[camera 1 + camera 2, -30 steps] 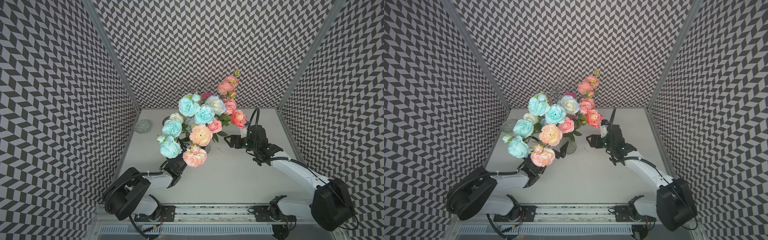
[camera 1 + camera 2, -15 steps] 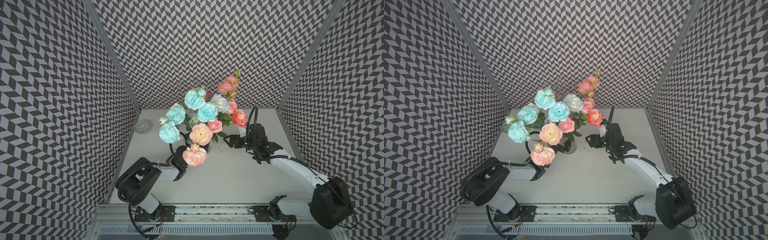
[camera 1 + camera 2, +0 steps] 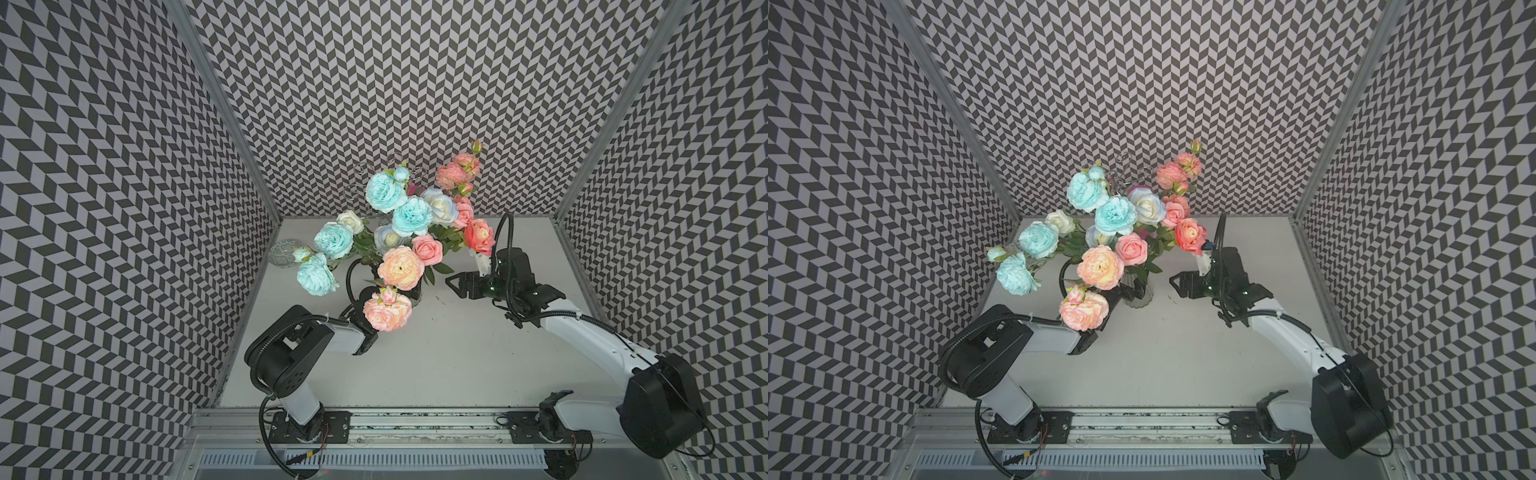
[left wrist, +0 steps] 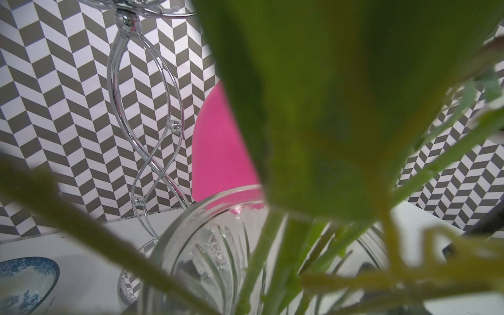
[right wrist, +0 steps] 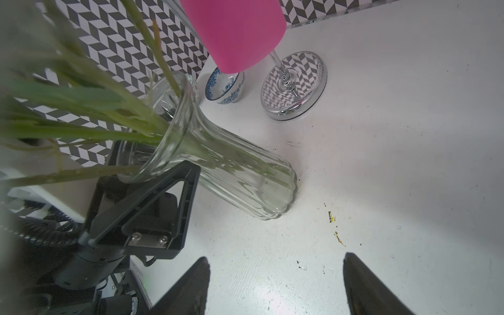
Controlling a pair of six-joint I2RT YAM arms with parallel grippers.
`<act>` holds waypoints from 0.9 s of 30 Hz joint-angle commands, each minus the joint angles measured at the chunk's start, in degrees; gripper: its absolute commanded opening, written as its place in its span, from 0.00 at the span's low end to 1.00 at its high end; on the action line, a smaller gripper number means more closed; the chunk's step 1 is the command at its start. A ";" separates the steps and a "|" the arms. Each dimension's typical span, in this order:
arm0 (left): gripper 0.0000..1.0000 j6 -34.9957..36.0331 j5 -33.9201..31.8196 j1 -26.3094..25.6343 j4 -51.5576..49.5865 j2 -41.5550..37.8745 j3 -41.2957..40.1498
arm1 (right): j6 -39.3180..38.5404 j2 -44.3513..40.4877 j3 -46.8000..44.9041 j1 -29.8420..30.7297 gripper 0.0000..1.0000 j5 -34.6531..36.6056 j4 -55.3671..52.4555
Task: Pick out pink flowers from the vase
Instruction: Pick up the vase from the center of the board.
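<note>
Black-and-white chevron walls are seen on three sides of a white worktop. Toward the back of the worktop a small clear ribbed glass vase with a flared rim is stood, and a mixed bunch is carried in it. The pink flowers, with pink, peach and coral heads on thin green stems, are spread above and around the vase. They are mixed with turquoise-blue blooms and white-cream roses, and green stems are seen gathered in the vase's mouth.

The left claw is placed at the vase's neck just under the rim. One black triangular finger is set against the near side of the glass and the other is seen behind it. Whether the glass is actually squeezed cannot be told.

The right claw is held well above the worktop beside the vase, apart from it, with its jaws spread wide and nothing between them.

Behind the vase, a magenta goblet, a blue-and-white porcelain bowl and a twisted silver wire stand on a round mirrored base are placed. A squat patterned glass bowl is set at the worktop's left edge.
</note>
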 commanded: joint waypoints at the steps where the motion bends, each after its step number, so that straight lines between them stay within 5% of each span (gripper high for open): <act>1: 1.00 -1.63 -0.74 0.33 1.00 0.67 1.17 | -1.77 -2.65 0.90 0.53 0.74 -1.94 2.26; 17: 0.99 -4.88 -0.93 0.60 -3.05 2.36 3.07 | -7.42 -12.46 -3.50 8.60 0.41 -4.28 10.80; 27: 0.98 -6.51 -1.88 0.87 -5.45 3.70 4.75 | -8.25 -12.16 -1.91 12.94 0.35 0.40 14.67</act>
